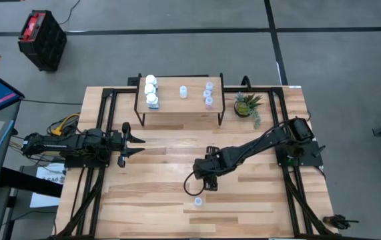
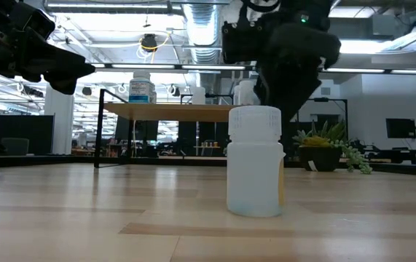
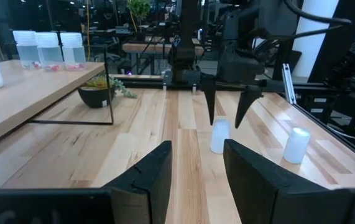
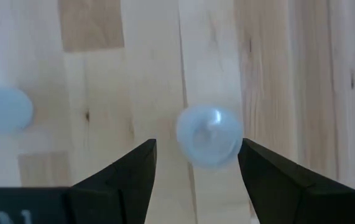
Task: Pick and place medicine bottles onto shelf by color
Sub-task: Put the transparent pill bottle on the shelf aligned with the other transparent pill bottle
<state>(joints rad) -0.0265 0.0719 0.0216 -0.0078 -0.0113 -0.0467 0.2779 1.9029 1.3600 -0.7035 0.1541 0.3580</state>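
Note:
My right gripper [image 1: 208,183] points down at the table's middle, open. It stands over a translucent bottle [image 4: 209,135] that is upright on the tabletop, one finger on each side of its cap [image 3: 219,124]. I cannot see that they touch it. A second translucent bottle [image 1: 197,201] stands nearer the table's near edge and looms large in the low view [image 2: 254,161]. The shelf [image 1: 180,110] at the far edge carries three white bottles [image 1: 150,91] on its left, a translucent one near its middle and three more toward its right. My left gripper [image 1: 137,143] waits partly open at the left.
A small green potted plant [image 1: 247,105] stands just right of the shelf. Bare wooden tabletop [image 1: 157,193] lies between the two arms and along the near edge. Black frame rails [image 1: 103,107] run along the table's left and right sides.

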